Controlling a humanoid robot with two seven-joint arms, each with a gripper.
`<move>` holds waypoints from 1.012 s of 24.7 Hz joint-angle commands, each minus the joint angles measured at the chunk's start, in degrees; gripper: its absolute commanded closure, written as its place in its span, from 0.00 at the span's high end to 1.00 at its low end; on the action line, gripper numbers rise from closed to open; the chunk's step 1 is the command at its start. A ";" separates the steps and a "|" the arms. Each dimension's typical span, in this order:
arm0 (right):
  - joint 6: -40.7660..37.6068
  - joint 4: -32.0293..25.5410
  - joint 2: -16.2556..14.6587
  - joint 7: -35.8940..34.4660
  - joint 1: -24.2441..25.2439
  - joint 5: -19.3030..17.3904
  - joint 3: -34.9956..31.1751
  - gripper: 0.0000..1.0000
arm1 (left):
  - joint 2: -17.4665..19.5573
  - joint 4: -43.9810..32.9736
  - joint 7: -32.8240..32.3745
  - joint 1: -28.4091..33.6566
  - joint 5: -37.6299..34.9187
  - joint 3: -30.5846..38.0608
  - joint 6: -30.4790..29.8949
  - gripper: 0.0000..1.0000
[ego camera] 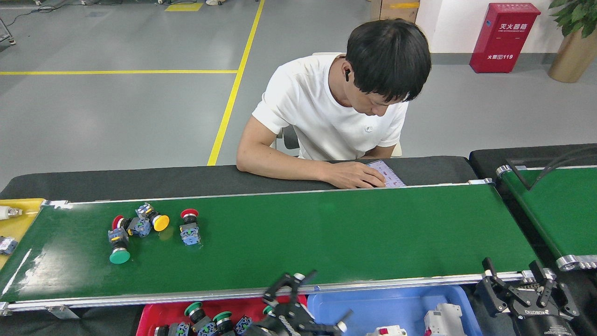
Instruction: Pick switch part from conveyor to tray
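Observation:
The conveyor [326, 233] crosses the middle of the head view. Several push-button switch parts lie on its left part: a green-capped one [118, 245], a red one [117, 221], a yellow one [155, 220] and another red one [190, 227]. My left gripper [311, 301] hangs open and empty at the near rail, over the border between the red tray [148, 316] and the blue tray [359, 303]. A white switch part [387, 331] lies in the blue tray near a second white one [443, 319]. My right gripper [513, 277] stands open and empty at the belt's near right corner.
A person sits behind the belt, a forearm on the black table and a hand [357, 175] on a card. A shorter green belt [559, 210] runs at the right. A yellow tray [18, 224] sits at the left end. The red tray holds several button switches [205, 322].

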 commanded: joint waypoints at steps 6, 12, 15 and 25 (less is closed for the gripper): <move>0.09 -0.62 -0.74 -0.03 -0.60 -0.07 -0.14 0.99 | 6.17 2.99 0.20 1.48 8.18 24.05 -0.57 1.00; -0.87 -0.71 -0.65 -0.21 -0.60 -0.07 -0.05 0.99 | 5.56 4.93 0.28 3.06 8.09 31.17 1.72 1.00; -1.14 0.43 -0.47 -0.30 -0.77 -0.16 -0.05 0.99 | 5.74 4.93 0.28 3.32 8.09 30.38 4.97 1.00; -1.31 2.54 -0.56 -0.56 -0.51 -0.25 -0.49 0.99 | 9.95 22.07 0.81 -11.44 1.94 28.09 9.98 1.00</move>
